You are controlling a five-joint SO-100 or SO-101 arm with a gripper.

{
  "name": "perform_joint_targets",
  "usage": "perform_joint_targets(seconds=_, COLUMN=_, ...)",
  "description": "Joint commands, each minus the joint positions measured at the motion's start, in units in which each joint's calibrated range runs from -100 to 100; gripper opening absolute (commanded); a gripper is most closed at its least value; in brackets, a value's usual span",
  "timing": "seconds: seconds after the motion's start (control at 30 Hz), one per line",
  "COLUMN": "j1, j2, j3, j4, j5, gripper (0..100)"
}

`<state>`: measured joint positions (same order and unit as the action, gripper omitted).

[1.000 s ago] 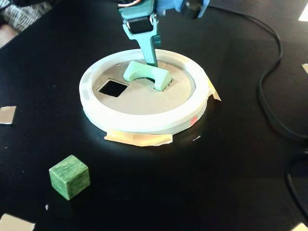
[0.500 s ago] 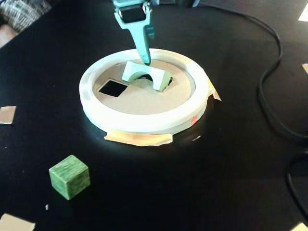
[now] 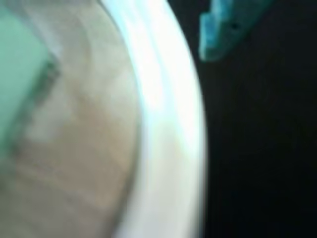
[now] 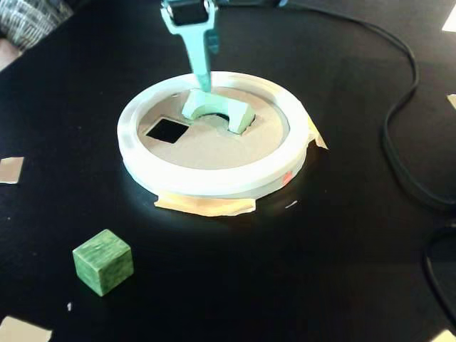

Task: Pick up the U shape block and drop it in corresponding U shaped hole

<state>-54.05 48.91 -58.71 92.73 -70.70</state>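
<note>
One green cube (image 4: pixel 102 261) sits alone at the lower left of the fixed view, on the black table (image 4: pixel 342 271). Further back, in the middle, the white ring (image 4: pixel 214 178) holds the cardboard disc (image 4: pixel 206 146) with a small square cut-out (image 4: pixel 167 130). The U shape block (image 4: pixel 217 109) rests over the U shaped hole (image 4: pixel 251 122), seemingly tilted and not dropped through. At the upper middle, the gripper (image 4: pixel 203 84) hovers just above it, holding nothing; whether its fingers are apart I cannot tell. The wrist view is too blurred to help. Seating the block is probably what is left.
</note>
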Motion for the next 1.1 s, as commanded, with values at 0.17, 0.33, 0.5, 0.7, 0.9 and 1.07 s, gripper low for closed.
perform_joint_targets(seconds=0.17, j1=-2.3, j2=-9.2, j3=-1.6, j4=-0.4, j5=-0.2, gripper=81)
perform_joint_targets(seconds=0.33, j1=-3.9, j2=-7.4, j3=-1.2, j4=-4.0, j5=-0.2, gripper=80)
perform_joint_targets(seconds=0.5, j1=-5.8, j2=-2.9, j3=-1.5, j4=-15.1, j5=-0.2, gripper=81)
perform_joint_targets(seconds=0.7, j1=-4.6, j2=-0.7, j3=-0.5, j4=-15.9, j5=0.1, gripper=81)
perform_joint_targets(seconds=0.9, j1=-2.0, j2=5.8, j3=-0.7, j4=-16.9, j5=0.4, gripper=81)
perform_joint_targets(seconds=1.07, j1=1.5, j2=7.7, j3=-1.1, j4=-15.9, j5=0.5, gripper=82)
